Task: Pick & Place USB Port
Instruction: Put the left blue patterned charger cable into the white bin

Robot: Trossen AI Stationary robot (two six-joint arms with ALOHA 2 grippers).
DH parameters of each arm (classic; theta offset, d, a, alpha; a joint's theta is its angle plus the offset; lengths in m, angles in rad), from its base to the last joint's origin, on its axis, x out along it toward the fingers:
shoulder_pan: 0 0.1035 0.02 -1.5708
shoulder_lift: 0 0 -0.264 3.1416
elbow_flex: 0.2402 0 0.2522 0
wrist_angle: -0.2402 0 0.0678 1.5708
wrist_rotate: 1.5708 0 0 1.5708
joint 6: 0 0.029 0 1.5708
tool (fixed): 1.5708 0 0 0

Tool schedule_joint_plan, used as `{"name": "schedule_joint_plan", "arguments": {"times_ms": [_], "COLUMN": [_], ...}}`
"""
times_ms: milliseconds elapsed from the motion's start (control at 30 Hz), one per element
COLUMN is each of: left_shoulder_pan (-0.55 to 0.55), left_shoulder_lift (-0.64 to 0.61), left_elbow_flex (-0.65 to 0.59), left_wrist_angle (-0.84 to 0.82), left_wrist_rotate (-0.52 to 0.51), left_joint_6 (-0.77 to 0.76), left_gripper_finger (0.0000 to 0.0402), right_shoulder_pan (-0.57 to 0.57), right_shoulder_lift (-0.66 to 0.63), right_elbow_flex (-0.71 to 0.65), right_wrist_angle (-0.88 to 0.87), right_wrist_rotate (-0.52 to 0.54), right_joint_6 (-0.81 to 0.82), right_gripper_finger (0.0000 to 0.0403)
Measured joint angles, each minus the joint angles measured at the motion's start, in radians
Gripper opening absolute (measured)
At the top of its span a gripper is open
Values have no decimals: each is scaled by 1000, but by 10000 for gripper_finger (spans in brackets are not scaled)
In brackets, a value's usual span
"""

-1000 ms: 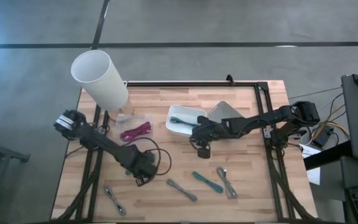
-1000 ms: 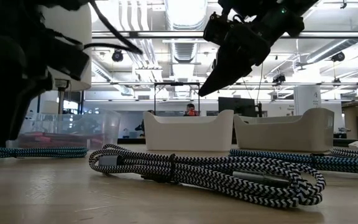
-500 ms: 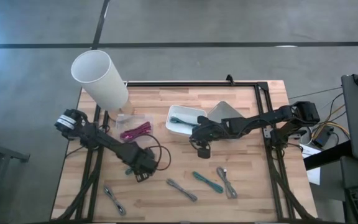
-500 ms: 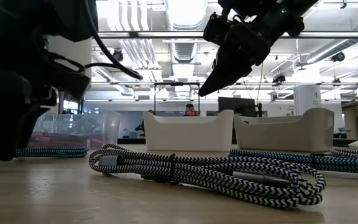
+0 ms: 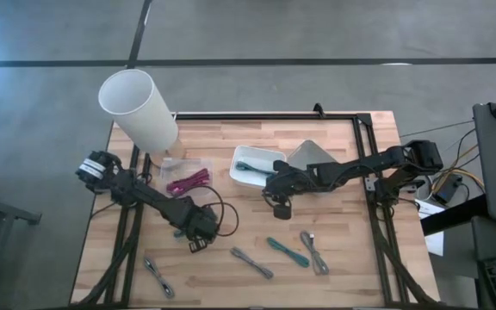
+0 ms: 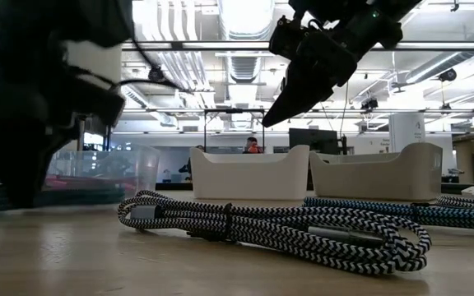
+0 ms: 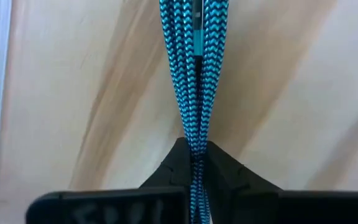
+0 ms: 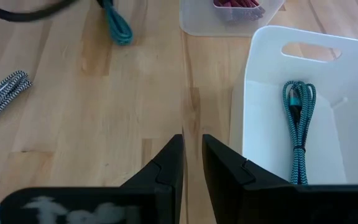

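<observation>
A teal braided USB cable bundle (image 7: pixel 191 74) lies on the wooden table left of centre, and my left gripper (image 5: pixel 192 234) is shut on it. In the low view the cable (image 6: pixel 81 193) shows as a blurred teal band beside the dark left gripper (image 6: pixel 23 164). My right gripper (image 8: pixel 192 152) hangs above the table's middle (image 5: pixel 280 207), its fingers nearly together with nothing between them. Just beyond it stands a white bin (image 5: pixel 257 153) with another teal cable (image 8: pixel 297 118) lying inside. My left gripper pinches the teal bundle's several strands (image 7: pixel 193 140) between its two fingers, coming from above and pointing almost straight down. The bundle runs straight out from between the fingertips over the tabletop. Which end of the cable this is does not show.
A tall white cylinder (image 5: pixel 138 108) and a clear tray of magenta cables (image 5: pixel 188 181) stand at the far left. A black cord loops beside the left gripper (image 5: pixel 222 215). Several bundled cables lie along the near side (image 5: pixel 158 275), (image 5: pixel 252 263), (image 5: pixel 287 251), (image 5: pixel 314 252).
My left gripper has come down onto the teal cable, shifting slightly toward the far edge, and has taken hold of it. The cable beside it has stirred and now shows blurred in the low view.
</observation>
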Motion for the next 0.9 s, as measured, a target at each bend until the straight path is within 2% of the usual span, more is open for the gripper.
{"name": "schedule_joint_plan", "arguments": {"times_ms": [200, 367, 500, 633, 900], "left_shoulder_pan": [-4, -5, 11, 81, 262], "left_shoulder_lift": [0, 0, 0, 6, 144], "left_elbow_flex": [126, 284, 403, 467, 601], "left_wrist_angle": [-1, -66, -170, -183, -192], "left_wrist_rotate": [-37, -180, -327, -315, -293], "left_joint_6": [9, 143, 245, 298, 722], "left_gripper_finger": [24, 16, 24, 26, 25], "right_shoulder_pan": [0, 18, 57, 107, 203], "right_shoulder_lift": [0, -2, -27, -43, -43], "right_elbow_flex": [0, 0, 0, -1, -1], "right_wrist_angle": [-3, -30, -162, -272, -292], "right_wrist_rotate": [0, -4, -46, -53, -64], "right_joint_6": [2, 2, 22, 97, 178], "right_gripper_finger": [54, 54, 54, 54, 54]}}
